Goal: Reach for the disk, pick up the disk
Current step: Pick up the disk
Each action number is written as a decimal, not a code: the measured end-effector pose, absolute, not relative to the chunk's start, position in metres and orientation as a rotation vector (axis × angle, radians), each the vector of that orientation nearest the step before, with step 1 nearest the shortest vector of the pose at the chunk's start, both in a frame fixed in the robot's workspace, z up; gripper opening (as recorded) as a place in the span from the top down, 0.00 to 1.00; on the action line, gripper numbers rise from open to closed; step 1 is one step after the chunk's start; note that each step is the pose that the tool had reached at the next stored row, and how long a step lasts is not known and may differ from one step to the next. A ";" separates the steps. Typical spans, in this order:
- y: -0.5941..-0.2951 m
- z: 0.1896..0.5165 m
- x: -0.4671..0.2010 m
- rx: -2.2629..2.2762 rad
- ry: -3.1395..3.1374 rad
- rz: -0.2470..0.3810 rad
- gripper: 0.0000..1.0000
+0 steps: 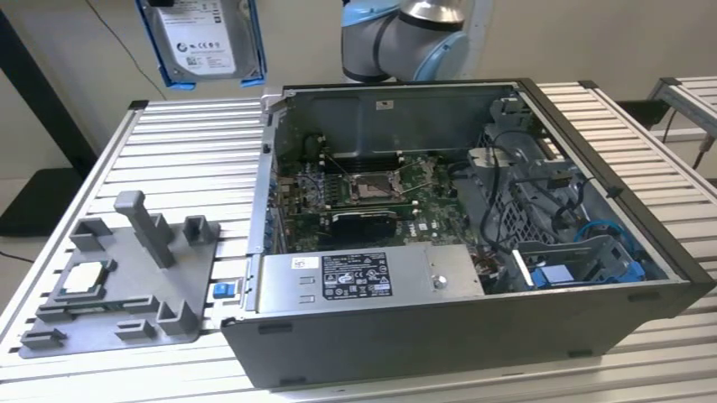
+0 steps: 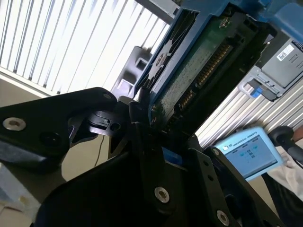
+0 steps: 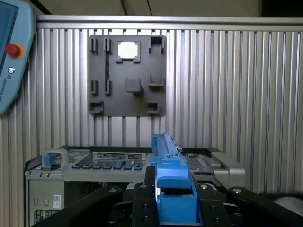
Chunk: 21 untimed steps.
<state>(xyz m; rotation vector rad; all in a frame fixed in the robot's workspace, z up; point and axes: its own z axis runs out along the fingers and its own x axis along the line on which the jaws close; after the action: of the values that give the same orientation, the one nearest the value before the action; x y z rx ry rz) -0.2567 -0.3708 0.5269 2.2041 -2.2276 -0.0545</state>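
- We see the jaws clenched on the disk [image 3: 168,184], its blue carrier pinched between them.
- Well beneath the jaws lie the desk [image 1: 185,159], the grey fixture [image 1: 123,294] and the open computer case [image 1: 448,336].

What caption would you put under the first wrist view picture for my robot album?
Gripper clamps the disk edge-on, above the open computer case and grey tray.
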 end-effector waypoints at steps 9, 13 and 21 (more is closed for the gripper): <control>-0.371 0.527 -0.230 2.204 -2.228 -0.054 1.00; -0.371 0.527 -0.219 2.204 -2.228 -0.054 1.00; -0.371 0.527 -0.197 2.204 -2.228 -0.054 1.00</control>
<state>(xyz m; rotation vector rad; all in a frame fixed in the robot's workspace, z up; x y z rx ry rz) -0.1972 -0.3708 0.5269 2.2041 -2.2276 -0.0544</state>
